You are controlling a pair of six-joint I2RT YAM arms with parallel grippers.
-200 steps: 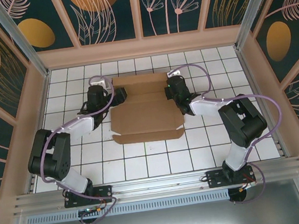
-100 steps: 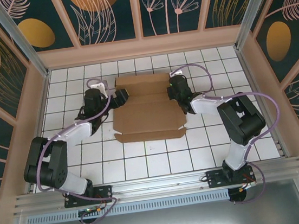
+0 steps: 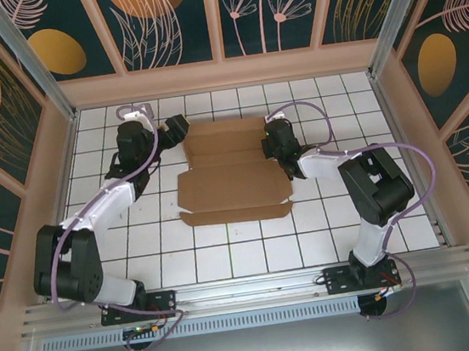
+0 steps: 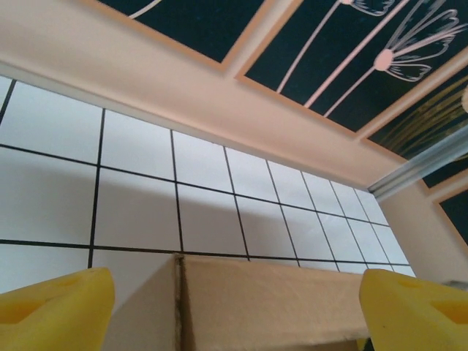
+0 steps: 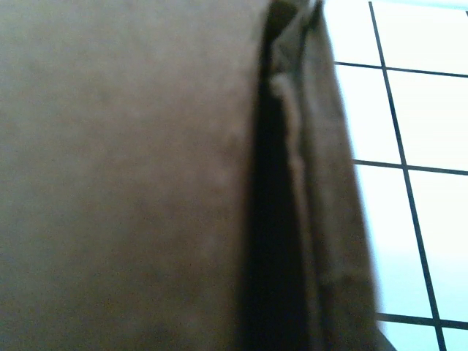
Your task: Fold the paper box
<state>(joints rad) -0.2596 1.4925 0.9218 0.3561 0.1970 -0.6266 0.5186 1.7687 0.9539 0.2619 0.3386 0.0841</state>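
Cardboard of the paper box (image 3: 232, 171) stands partly folded up on the table (image 3: 227, 253), where the left claw (image 3: 176, 129), jaws apart, has swung to its far-left corner, probably to raise that flap, while the right claw (image 3: 275, 140) stays closed at the right edge.

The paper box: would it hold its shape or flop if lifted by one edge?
Panels probably stay stiff: the paper box is brown cardboard. It would likely bend at the creases crossing the sheet. Thin-walled, it is probably light and may slide on the smooth tiled table.
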